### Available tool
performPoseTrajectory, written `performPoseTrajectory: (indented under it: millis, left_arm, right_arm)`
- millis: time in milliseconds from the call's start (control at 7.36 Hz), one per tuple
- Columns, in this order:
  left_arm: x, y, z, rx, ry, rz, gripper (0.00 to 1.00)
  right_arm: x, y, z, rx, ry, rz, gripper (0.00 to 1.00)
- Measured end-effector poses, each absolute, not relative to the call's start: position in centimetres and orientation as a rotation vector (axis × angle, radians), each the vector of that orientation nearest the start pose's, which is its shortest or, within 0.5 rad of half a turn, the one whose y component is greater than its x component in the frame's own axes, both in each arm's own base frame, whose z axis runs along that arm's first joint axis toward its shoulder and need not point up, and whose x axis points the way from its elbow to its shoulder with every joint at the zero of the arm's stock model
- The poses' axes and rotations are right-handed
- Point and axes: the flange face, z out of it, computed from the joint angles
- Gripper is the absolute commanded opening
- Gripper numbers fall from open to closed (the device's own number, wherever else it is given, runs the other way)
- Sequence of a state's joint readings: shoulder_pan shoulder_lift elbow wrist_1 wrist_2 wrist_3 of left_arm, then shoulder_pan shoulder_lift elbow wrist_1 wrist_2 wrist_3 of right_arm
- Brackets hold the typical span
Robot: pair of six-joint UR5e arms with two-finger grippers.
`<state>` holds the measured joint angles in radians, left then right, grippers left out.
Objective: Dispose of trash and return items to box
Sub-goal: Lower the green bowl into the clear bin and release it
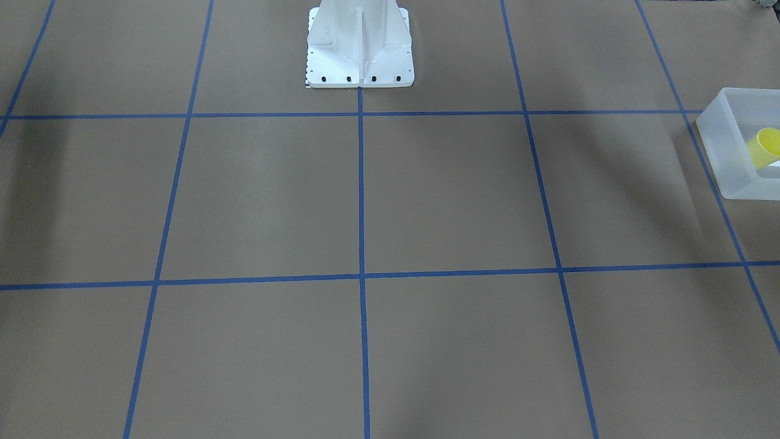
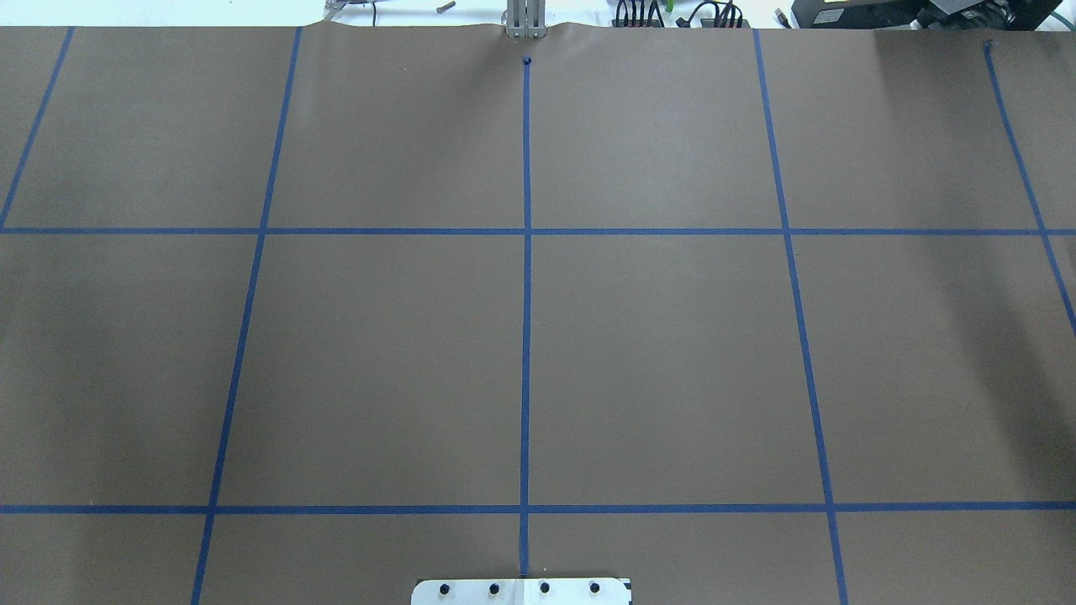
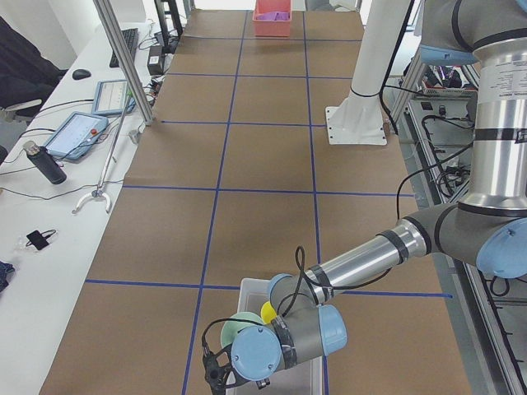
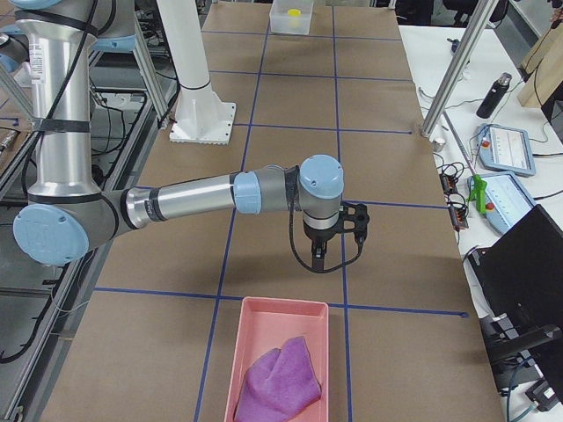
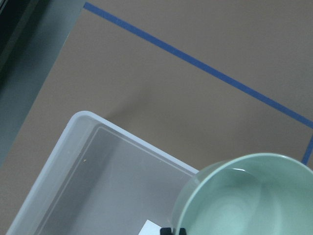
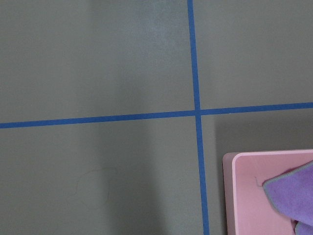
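Observation:
The frosted white box (image 1: 725,152) sits at the table's end on my left, with the yellow cup (image 1: 765,146) lying tilted inside it. In the exterior left view my left gripper (image 3: 218,377) hangs over the near end of the box (image 3: 284,292), next to the mint-green bowl (image 3: 237,327) and the cup (image 3: 268,311). In the left wrist view the bowl (image 5: 249,196) is close and large, overlapping the box rim (image 5: 88,117). The dark fingertips of the left gripper (image 5: 173,231) straddle its edge. My right gripper (image 4: 317,259) points down over bare table, and I cannot tell if it is open.
A pink tray (image 4: 264,325) holding a purple cloth (image 4: 277,382) sits at the table's end on my right, and its corner shows in the right wrist view (image 6: 254,196). The white robot base (image 1: 359,49) stands at the table's edge. Blue tape lines grid the brown table.

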<state>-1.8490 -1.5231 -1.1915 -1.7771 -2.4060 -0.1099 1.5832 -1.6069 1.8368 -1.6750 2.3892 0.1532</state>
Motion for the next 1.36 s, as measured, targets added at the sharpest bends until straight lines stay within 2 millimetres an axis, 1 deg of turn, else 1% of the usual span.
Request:
performPoseTrajectory:
  millis: [136, 407, 543, 679, 815, 951, 1086, 1358]
  left_arm:
    - [-17.2, -37.5, 84.7, -0.149, 0.804, -0.454, 0.0]
    - [-17.0, -35.2, 86.3, -0.167, 0.754, -0.452, 0.0]
    - [-16.7, -34.4, 86.8, -0.171, 0.749, -0.458, 0.0]
    - [-16.6, -34.1, 86.9, -0.175, 0.748, -0.47, 0.0]
    - [-16.5, -34.0, 86.9, -0.178, 0.75, -0.479, 0.35]
    - [-16.4, -34.0, 86.9, -0.18, 0.752, -0.483, 0.65]
    - [-16.4, -34.0, 86.9, -0.177, 0.754, -0.484, 0.99]
    - [-16.4, -34.3, 86.6, -0.148, 0.761, -0.474, 0.99]
  right_arm:
    - [6.6, -47.3, 55.3, 0.059, -0.824, 0.103, 1.0]
    - [6.5, -47.3, 55.3, 0.059, -0.823, 0.102, 1.0]
    - [6.5, -47.2, 55.3, 0.059, -0.823, 0.102, 1.0]
    - [6.5, -47.2, 55.3, 0.059, -0.823, 0.102, 1.0]
    - [6.5, -47.2, 55.3, 0.059, -0.823, 0.102, 1.0]
    - [6.5, -47.2, 55.4, 0.058, -0.823, 0.101, 1.0]
    - [6.4, -47.2, 55.4, 0.058, -0.823, 0.101, 1.0]
    - [6.4, -47.2, 55.3, 0.059, -0.824, 0.101, 1.0]
